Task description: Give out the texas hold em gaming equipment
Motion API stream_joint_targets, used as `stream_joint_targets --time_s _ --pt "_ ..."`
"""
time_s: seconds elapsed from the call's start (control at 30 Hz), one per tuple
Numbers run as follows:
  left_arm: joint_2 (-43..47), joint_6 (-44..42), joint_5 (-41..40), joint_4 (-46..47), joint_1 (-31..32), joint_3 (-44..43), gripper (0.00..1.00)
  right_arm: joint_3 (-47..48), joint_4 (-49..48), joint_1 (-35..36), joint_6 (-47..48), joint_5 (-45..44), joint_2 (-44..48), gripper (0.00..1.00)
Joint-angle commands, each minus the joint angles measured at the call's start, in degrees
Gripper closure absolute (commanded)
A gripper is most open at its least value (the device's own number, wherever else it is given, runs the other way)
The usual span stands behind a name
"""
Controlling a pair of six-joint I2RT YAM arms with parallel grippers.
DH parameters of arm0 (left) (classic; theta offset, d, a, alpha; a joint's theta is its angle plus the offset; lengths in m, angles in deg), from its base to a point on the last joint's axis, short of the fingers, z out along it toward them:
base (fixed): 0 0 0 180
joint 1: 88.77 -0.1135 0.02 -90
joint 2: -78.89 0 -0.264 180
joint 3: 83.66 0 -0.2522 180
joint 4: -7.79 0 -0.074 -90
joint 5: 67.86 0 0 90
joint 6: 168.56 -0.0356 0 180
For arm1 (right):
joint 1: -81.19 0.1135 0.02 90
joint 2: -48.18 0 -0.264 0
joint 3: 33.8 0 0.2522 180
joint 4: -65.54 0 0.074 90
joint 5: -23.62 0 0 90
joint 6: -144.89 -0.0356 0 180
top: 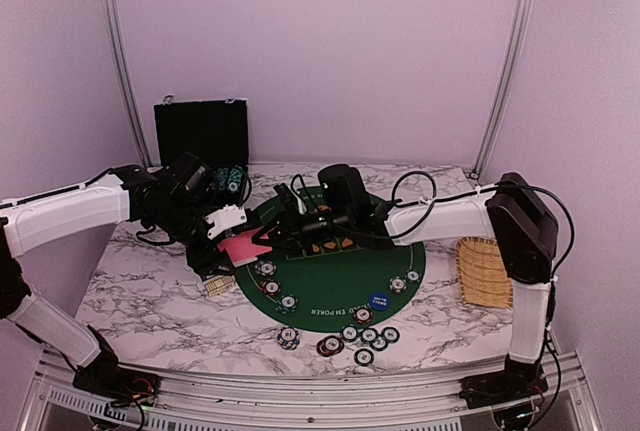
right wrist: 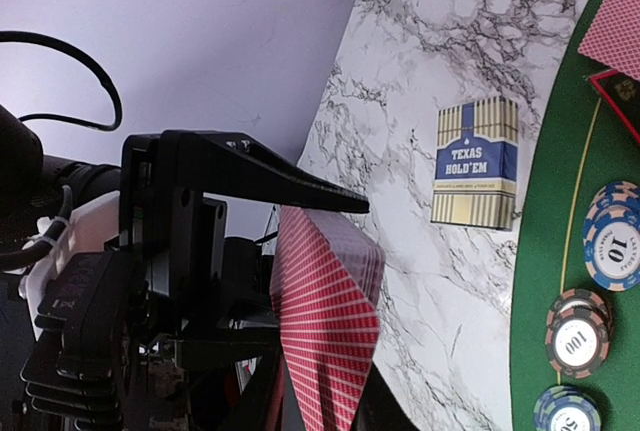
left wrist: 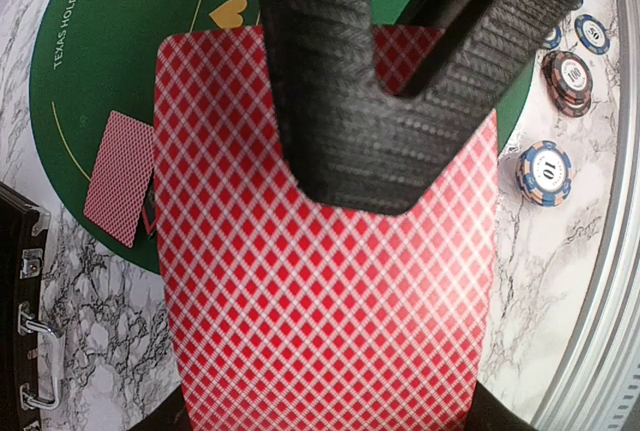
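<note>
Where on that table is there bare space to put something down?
Bare: the marble table at its near-left corner, in front of the card box, and the green mat at its middle. Crowded: the poker chips along the mat's near edge.

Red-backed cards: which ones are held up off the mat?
The stack clamped in the left gripper; the single card lies flat on the green mat.
</note>
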Motion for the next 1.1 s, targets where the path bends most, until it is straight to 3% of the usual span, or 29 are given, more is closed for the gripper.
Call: stream_joint_targets --time_s 0.0,0.13,0.33,0.73,1.07 --pt "0.84 -0.64 -0.04 0.21 0.03 0.0 1.0 0.15 1.61 -0.62 1.42 -0.19 1.91 0.83" --pt "0.95 -0.73 -0.27 0.24 0.03 0.25 1.0 0.06 2.73 -1.08 2.08 -0.02 2.36 0.93" --pt "1.02 -0.82 -0.36 0.21 0.03 0.35 1.0 -0.44 5.03 -2.92 3.53 0.14 4.36 1.0" --pt "1.06 -1.15 -0.75 0.16 -0.14 0.46 1.0 -3.72 10.36 -15.28 8.64 1.35 8.81 1.0" --pt "1.33 -1.06 -0.44 -0.16 -0.14 0.43 1.0 4.27 19.49 -28.82 16.18 -4.07 0.95 1.0"
